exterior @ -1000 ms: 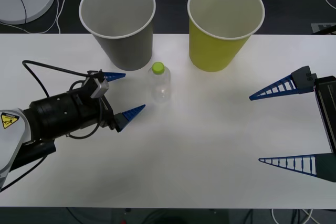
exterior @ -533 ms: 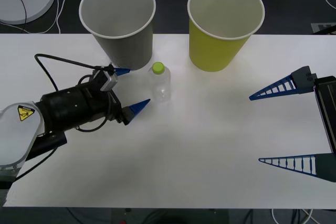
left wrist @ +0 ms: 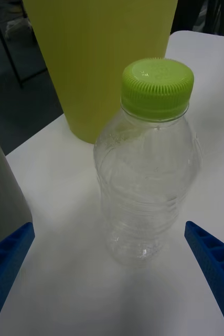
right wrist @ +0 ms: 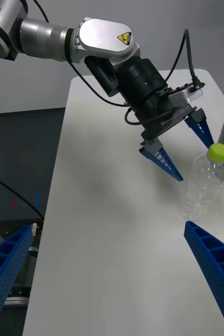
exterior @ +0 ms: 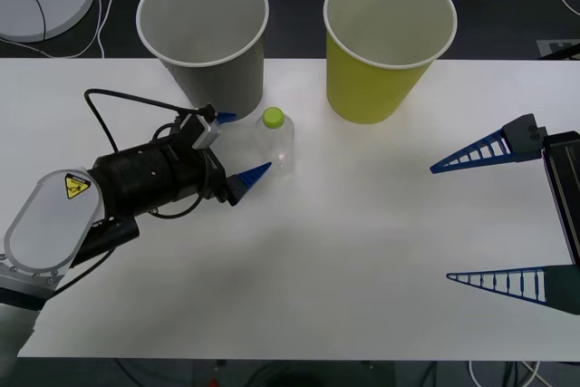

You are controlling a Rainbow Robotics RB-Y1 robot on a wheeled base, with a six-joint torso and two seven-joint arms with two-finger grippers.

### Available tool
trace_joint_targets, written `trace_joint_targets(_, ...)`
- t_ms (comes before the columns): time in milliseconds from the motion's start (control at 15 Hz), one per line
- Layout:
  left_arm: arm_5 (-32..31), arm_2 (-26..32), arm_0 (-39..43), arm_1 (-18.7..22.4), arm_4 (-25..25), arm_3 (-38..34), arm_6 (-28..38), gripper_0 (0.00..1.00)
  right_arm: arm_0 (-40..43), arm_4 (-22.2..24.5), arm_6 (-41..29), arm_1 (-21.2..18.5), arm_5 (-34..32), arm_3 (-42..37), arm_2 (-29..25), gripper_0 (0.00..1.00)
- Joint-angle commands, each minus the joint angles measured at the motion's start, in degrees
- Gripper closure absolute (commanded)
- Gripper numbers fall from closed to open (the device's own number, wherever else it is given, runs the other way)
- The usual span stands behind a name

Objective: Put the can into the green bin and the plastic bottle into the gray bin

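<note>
Front view is showing the left gripper (exterior: 240, 146) reaching with fingers spread, approaching the upright plastic bottle (exterior: 275, 141) standing on the table (exterior: 362, 242) beside the gray bin (exterior: 203, 38); next, probably, closing around it.

No readable text; perhaps warning stickers.

A lab or test room: a bare white desk (exterior: 362, 251), dark floor (exterior: 299, 6) with loose cables (exterior: 100, 15), plain grey wall (right wrist: 43, 79).
</note>
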Motion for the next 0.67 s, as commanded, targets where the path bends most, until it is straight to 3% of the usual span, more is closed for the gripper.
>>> trace_joint_targets(67, 0.0, 0.0, -0.1, -1.0, -1.0, 0.0, 0.5, 0.0, 0.0, 0.0, 0.0, 0.0, 0.0, 0.0, 0.0, 0.0)
trace_joint_targets(667, 0.1, -0.5, -0.5, -3.9, -4.5, 0.1, 1.9, 0.0, 0.0, 0.0, 0.0, 0.0, 0.0, 0.0, 0.0, 0.0)
